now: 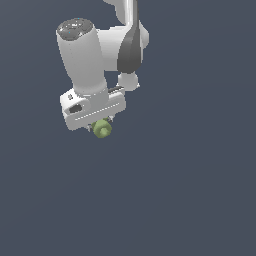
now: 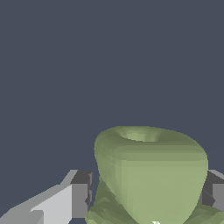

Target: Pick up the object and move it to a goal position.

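The object (image 1: 102, 128) is a small olive-green rounded lump with a ring-like dimple. In the exterior view it sits right under the white gripper (image 1: 101, 125), in the upper left of the picture. In the wrist view the object (image 2: 151, 175) fills the space between the two fingers (image 2: 81, 194), whose pads press against its sides. The gripper is shut on the object. The fingertips are mostly hidden behind the gripper body in the exterior view.
The white arm (image 1: 82, 55) reaches down from the top of the exterior view. Around it is only a plain dark blue-grey background (image 1: 190, 190); no table edge or other thing shows.
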Motion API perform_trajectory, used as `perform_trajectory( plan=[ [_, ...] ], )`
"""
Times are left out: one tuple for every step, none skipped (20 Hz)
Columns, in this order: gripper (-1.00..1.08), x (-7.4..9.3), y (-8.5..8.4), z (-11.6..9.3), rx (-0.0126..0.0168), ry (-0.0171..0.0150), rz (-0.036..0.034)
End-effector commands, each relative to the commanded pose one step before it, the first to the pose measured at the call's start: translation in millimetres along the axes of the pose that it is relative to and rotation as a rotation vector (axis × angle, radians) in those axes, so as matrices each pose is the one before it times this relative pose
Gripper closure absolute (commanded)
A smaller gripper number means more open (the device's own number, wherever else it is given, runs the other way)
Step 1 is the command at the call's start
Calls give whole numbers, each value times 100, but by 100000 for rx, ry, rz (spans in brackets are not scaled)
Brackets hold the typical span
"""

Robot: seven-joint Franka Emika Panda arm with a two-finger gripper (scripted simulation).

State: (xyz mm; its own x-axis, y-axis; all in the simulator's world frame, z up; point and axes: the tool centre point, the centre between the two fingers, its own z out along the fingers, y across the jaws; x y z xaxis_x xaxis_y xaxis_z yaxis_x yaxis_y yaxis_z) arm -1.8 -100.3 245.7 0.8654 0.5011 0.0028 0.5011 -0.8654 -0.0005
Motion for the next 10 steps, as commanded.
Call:
perform_trajectory(
  plan=[
    [108,-293,1380,-2507,77,-53,-57],
    [108,-94,555,-968,0,0,0],
    [108,-91,551,-956,0,0,0],
    [108,-86,531,-919,0,0,0],
    [108,-58,498,-858,1,-42,-24],
    [108,-76,490,-841,0,0,0],
    [108,-72,472,-807,0,0,0],
    [108,-68,455,-775,0,0,0],
    [108,-64,439,-746,0,0,0],
    [108,-60,424,-718,0,0,0]
  ],
)
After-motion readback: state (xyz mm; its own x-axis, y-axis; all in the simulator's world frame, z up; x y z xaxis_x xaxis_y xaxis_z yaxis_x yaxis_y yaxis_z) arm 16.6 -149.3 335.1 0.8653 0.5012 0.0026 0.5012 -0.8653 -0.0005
